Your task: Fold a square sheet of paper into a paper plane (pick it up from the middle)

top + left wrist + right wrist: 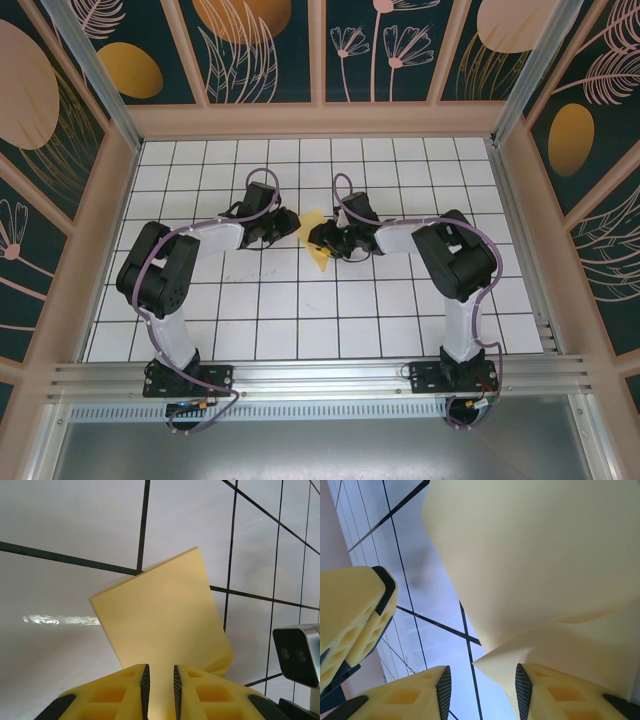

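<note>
The left gripper (160,692) hovered over the left side of the square sheet of paper (316,237) with narrow jaws. Right of the paper, the right gripper (482,692) stood parted, gripping nothing.

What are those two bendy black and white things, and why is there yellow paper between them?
Those are two robot arms bolted to the near edge of a tiled table. One picture comes from a camera high above them. The other two come from small cameras on the arms' wrists, so you see each arm's own yellow fingers up close.

Each arm ends in a gripper, which is like a hand with two fingers. The left gripper is hovering over the left side of the yellow sheet of paper, its fingers almost together. The right gripper has its fingers apart, with the paper curling just above one of them. From above, the paper sits between the two grippers in the middle of the table. It is being folded into a plane.
</note>
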Robot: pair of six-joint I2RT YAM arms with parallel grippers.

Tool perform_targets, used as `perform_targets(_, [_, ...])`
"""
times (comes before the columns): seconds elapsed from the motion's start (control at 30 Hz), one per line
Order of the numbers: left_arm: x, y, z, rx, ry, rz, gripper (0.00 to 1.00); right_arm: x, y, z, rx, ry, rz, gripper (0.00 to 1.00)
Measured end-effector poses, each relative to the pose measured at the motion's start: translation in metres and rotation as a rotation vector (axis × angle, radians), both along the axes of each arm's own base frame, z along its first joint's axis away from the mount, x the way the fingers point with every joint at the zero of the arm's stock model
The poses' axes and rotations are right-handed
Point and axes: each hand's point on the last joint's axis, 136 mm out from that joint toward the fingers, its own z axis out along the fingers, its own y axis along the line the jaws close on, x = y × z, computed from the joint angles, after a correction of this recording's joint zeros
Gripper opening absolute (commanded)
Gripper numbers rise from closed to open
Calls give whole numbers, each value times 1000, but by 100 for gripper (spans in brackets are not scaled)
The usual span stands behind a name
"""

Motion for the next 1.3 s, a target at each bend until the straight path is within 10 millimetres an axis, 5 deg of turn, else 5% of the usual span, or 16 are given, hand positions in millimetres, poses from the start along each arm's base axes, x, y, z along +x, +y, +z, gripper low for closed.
perform_targets(0.2, [-3,-6,2,-41,0,-25,16,-3,-10,-11,-38,21,-19,9])
perform_targets(0.37, [-11,-16,3,-69,15,-52,7,-3,-13,-13,-48,28,-23,0])
perform_targets(0.73, [-31,-46,7,-114,28,-147,0,-3,-13,-14,-49,29,-24,0])
perform_targets(1.3, [-48,-46,-36,-65,144,-162,0,-3,-13,-14,-48,29,-24,0])
